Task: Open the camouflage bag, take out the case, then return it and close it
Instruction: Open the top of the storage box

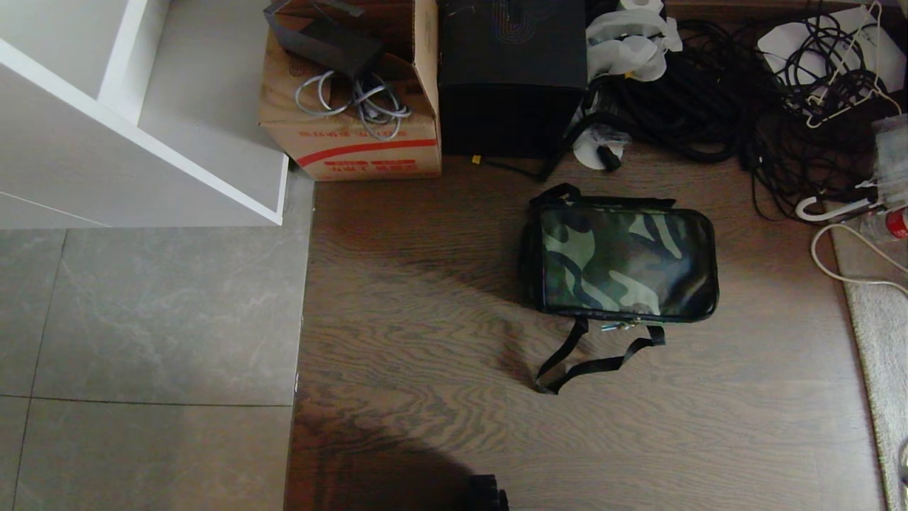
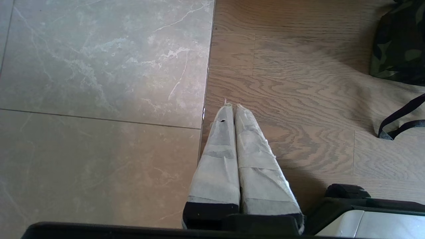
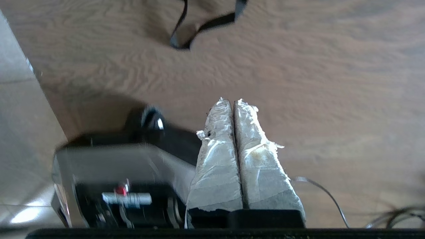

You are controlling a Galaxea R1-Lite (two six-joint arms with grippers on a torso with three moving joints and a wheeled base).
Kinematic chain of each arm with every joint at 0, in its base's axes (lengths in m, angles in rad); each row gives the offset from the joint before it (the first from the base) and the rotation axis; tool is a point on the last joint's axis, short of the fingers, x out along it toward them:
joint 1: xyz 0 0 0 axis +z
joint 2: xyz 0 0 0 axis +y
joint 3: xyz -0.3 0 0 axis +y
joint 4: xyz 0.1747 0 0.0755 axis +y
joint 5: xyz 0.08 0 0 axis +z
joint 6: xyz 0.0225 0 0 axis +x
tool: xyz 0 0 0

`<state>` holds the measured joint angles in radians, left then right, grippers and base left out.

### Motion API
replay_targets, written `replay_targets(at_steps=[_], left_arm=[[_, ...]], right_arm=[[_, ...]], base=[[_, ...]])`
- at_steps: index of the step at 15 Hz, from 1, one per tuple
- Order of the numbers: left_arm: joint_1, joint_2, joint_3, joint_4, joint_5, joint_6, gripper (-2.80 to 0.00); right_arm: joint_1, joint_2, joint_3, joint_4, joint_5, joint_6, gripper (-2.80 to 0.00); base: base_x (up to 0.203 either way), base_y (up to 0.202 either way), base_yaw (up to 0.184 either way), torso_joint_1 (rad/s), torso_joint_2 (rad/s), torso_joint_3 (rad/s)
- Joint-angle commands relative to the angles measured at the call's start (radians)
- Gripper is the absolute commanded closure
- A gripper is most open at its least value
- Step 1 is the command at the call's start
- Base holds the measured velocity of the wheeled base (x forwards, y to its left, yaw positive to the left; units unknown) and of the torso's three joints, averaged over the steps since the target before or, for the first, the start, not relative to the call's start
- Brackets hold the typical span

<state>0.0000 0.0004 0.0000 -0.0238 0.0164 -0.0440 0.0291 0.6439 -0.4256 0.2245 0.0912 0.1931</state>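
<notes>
The wooden floor (image 1: 425, 284) carries everything, meeting grey tile (image 1: 142, 319) along a seam on the robot's left. Along the far edge of the wood stand a brown cardboard carton (image 1: 351, 135), a plain black box (image 1: 511, 78) and a heap of black cables (image 1: 745, 106).

The camouflage bag (image 1: 624, 259) lies flat on the wood, right of centre and nearer that far clutter than the robot. It is zipped shut, so the case is not visible and is presumably inside. Its long axis runs left to right across the robot's front. Its black shoulder strap (image 1: 596, 358) trails off the near edge toward the robot.

The right hand (image 3: 233, 101) is shut tight on nothing, its taped fingers (image 3: 217, 159) pressed together above bare wood; the strap loop shows beyond the tips, so the bag lies ahead of it. The left hand (image 2: 232, 105) is likewise closed and empty, poised over the tile-wood seam, with the bag well off to its right.

The right hand looks the nearer and better placed. The opening step has not begun, and reaching the zip on the bag's near edge probably means travelling forward over the strap.
</notes>
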Motion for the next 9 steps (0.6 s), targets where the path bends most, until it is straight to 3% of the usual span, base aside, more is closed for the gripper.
replay_targets(at_steps=[1, 6, 9], left_arm=[[0.0, 0.0, 0.009, -0.001, 0.0, 0.0, 0.0], [0.001, 0.0, 0.01, 0.0, 0.0, 0.0, 0.0], [0.0, 0.0, 0.01, 0.0, 0.0, 0.0, 0.0]], right_arm=[[0.009, 0.429, -0.013, -0.262, 0.007, 0.005, 0.0], [0.017, 0.944, -0.007, -0.693, 0.012, 0.019, 0.0], [0.016, 1.127, -0.025, -0.94, 0.011, 0.089, 0.0]], base=[[0.0, 0.0, 0.0, 0.0, 0.0, 0.0], [0.0, 0.0, 0.0, 0.0, 0.0, 0.0], [0.0, 0.0, 0.0, 0.0, 0.0, 0.0]])
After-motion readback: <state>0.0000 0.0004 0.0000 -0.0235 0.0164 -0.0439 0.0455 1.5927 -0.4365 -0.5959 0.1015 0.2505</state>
